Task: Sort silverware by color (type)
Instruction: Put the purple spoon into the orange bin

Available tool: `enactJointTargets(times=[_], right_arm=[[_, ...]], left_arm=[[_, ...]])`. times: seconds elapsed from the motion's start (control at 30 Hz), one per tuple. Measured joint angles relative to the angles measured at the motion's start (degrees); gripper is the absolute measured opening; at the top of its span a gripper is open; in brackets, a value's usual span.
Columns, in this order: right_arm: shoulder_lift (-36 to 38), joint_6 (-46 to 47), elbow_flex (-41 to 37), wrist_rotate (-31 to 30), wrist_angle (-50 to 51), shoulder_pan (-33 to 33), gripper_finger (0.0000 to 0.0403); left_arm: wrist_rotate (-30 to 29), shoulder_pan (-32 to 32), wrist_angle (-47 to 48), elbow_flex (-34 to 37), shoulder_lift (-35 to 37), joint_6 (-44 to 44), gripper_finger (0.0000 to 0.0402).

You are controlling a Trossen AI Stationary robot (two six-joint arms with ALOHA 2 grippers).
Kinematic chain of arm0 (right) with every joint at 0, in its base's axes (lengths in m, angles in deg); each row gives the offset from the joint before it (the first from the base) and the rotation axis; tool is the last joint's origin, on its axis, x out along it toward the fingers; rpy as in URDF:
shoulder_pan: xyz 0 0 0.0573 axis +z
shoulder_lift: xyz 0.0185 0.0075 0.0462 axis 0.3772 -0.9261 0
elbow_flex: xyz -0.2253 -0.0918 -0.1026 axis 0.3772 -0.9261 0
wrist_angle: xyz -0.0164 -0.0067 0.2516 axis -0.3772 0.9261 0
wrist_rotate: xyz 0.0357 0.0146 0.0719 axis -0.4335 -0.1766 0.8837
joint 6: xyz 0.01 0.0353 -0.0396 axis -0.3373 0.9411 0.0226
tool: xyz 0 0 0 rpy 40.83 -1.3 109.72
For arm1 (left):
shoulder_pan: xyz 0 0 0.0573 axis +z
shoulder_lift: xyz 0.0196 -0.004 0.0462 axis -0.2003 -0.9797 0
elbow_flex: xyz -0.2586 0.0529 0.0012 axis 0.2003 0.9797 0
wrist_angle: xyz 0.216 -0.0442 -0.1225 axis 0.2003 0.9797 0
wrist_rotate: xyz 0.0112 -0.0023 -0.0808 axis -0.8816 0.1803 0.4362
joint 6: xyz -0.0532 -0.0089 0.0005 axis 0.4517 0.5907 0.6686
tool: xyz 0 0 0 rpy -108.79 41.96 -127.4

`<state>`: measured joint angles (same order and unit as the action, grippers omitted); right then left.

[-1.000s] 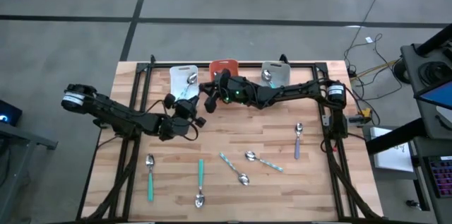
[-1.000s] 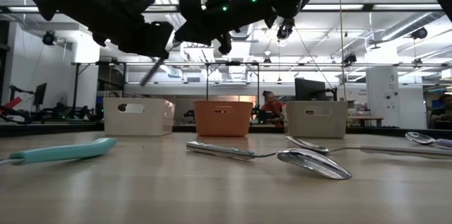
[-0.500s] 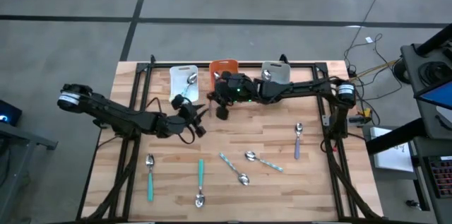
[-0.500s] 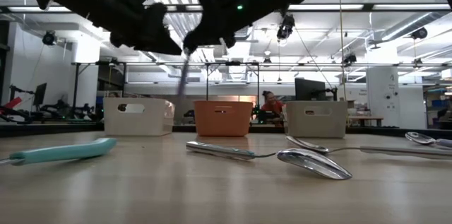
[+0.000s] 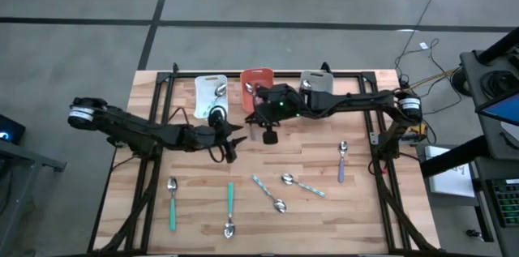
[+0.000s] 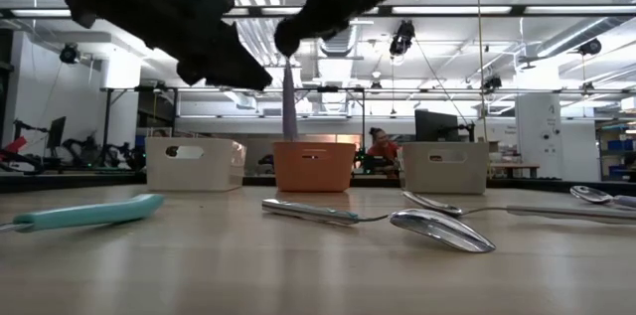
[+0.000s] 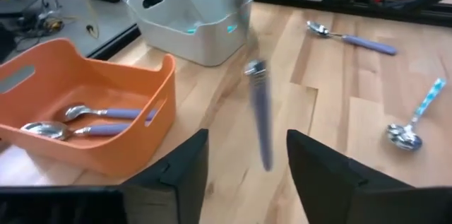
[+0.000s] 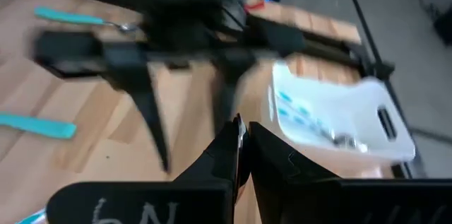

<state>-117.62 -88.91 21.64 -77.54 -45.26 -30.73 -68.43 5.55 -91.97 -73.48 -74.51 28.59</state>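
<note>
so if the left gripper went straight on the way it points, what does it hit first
Probably the purple spoon hanging from the right gripper, dead ahead of the left gripper; the grey bin lies beyond it. Depth is uncertain.

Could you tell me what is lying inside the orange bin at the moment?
The orange bin holds two purple-handled spoons, side by side. The near wall hides part of its floor, so more could lie there.

A purple spoon hangs upright in the air, handle down, near the orange bin. Two purple spoons lie in that bin. On the desk lie teal spoons, patterned light-blue ones and another purple one.
</note>
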Motion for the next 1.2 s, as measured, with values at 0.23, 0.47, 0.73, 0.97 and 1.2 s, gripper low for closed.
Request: enactJointTargets(times=[0.23,0.47,0.73,0.97,1.2], right_arm=[[0.5,-4.1,0.0,-0.1,-2.3,2.3,0.0013],[0.2,-5.1,0.0,-0.2,-2.7,2.7,0.0013],[0.3,-3.2,0.0,-0.8,-2.9,2.7,0.0016],[0.4,2.7,0.1,-5.3,-4.0,2.1,0.0086],[2.4,4.4,1.1,-18.3,-6.3,2.2,0.0118]], left_arm=[[3.5,0.7,-13.1,0.0,-6.5,-1.2,0.0196],[3.1,0.6,-18.8,0.0,-11.5,-1.9,0.0161],[1.1,0.5,-18.5,0.0,-12.1,-1.4,0.0016],[-6.3,0.5,-19.0,-0.2,-11.5,-1.5,0.0012],[-16.6,0.7,-18.5,-0.4,-8.2,-2.3,0.0012]])
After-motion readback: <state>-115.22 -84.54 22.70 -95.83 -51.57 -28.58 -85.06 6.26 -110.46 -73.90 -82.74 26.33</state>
